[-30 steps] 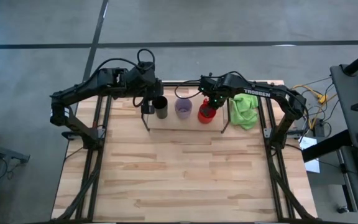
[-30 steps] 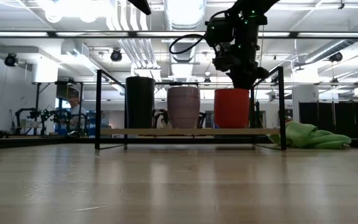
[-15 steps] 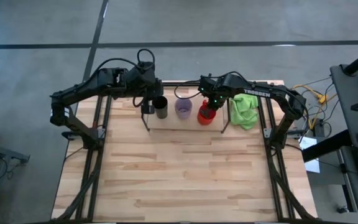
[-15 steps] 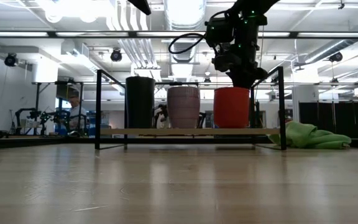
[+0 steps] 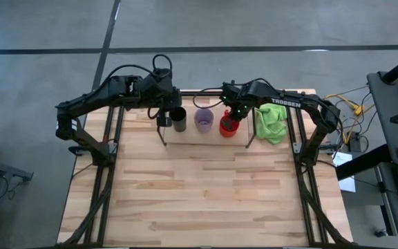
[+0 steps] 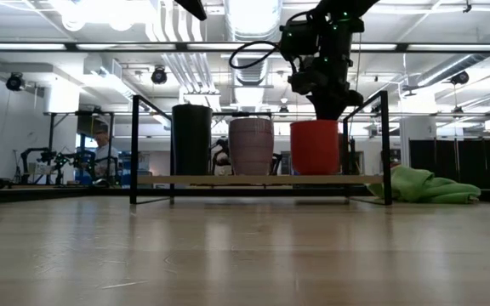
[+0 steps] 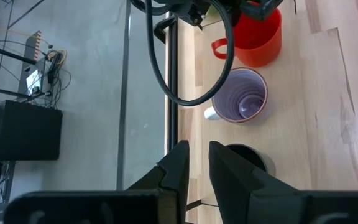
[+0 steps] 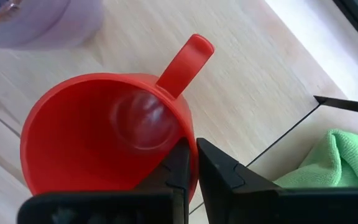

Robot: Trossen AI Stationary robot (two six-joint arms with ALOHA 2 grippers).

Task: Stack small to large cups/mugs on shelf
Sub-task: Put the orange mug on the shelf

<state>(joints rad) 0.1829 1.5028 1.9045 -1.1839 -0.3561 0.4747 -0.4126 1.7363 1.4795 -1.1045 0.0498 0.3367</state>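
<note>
the red mug (image 6: 316, 147) had slid a little toward the purple cup (image 6: 251, 146) on the shelf (image 6: 253, 179), the right gripper (image 8: 190, 163) pinching its rim. the left gripper (image 7: 195, 171) (fingers narrow, empty) hung over the tumbler (image 5: 179, 120).

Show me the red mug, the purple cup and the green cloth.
red mug (image 8: 98, 140): right wrist view, inside wall.
purple cup (image 7: 240, 103): left wrist view, inside, seen from above.
green cloth (image 5: 271, 123): high view, middle of the crumpled cloth.

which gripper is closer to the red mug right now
Right. The right gripper pinches the rim of the red mug on the shelf; the left gripper is above the black tumbler.
</note>
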